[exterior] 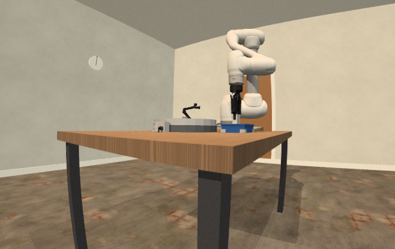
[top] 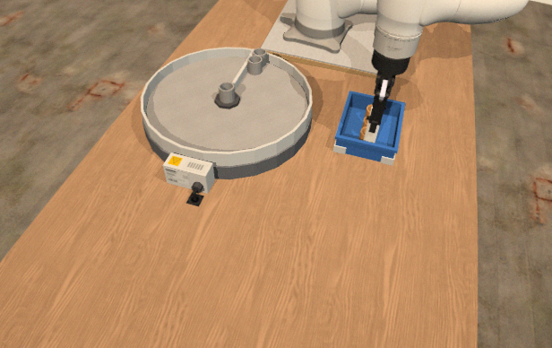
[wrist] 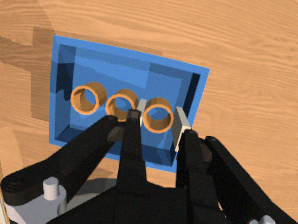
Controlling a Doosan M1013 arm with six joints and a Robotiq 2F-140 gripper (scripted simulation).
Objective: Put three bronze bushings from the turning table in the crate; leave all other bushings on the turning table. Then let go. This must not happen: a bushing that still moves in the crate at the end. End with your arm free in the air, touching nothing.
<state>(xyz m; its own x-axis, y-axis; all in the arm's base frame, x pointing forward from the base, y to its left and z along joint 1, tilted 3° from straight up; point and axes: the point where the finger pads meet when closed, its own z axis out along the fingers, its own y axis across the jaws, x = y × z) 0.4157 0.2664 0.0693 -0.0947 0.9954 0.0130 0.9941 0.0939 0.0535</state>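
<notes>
You will find the gripper [wrist: 158,123] lowered into the blue crate [top: 349,117], which sits on the wooden table [top: 259,251] just beside the turning table [top: 299,94] and in front of the arm's grey base plate [top: 277,45]. In the wrist view, its two fingers are open on either side of a bronze bushing [wrist: 158,115], the one nearest the crate's right wall in that view. One fingertip stands between this bushing and its neighbour; the other stands on the bushing's outer side, next to the crate wall.

Observe two more bronze bushings in the crate: a middle one [wrist: 121,104] and a far one [wrist: 88,98]. All three stand upright in a row, bores facing up, close to one another.

In the top view, the gripper body hides most of the row; only bronze edges show beside the fingers [top: 373,126].

On the turning table, note three grey bushings. One [top: 227,91] stands at the hub. Two more stand at the far rim, one [top: 255,65] at the end of the radial bar and the other [top: 260,54] just behind it, touching or nearly touching.

A white control box [top: 188,171] sits against the turning table's near edge.

In the exterior view, the white arm [exterior: 246,64] points its wrist straight down over the crate [exterior: 237,128].
</notes>
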